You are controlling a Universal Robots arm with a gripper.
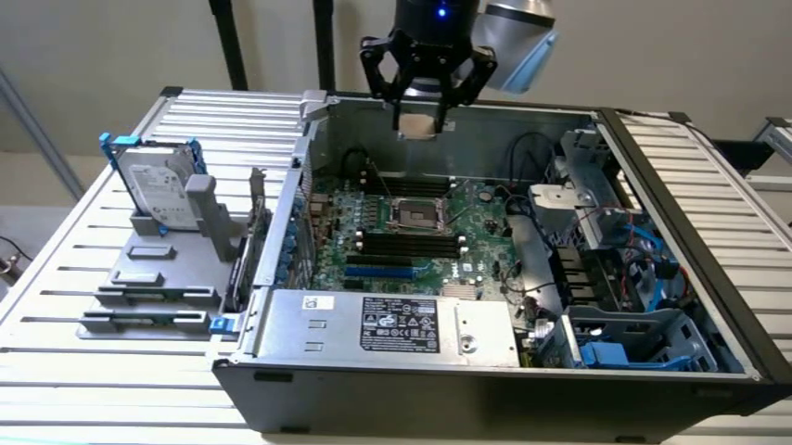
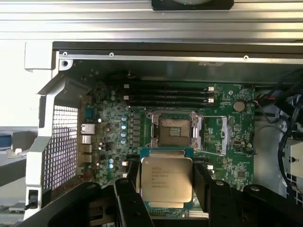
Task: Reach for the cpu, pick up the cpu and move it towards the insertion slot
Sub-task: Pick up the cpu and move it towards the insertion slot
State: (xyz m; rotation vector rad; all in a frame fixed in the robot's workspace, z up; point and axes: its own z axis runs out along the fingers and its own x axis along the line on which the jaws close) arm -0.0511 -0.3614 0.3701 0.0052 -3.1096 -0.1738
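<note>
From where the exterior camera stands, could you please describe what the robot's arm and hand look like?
The hand is black, with angular linkage fingers spreading out from a dark cylindrical body that carries a small blue light. Behind it, the arm's wrist joint is silver-grey with a light blue cap. In the wrist view, the fingers look like chunky matte black blocks with round bolt heads.

Printed lines on the cpu (image 2: 166,181), too small to read. Same with the power supply's label (image 1: 399,324) (white on black).
</note>
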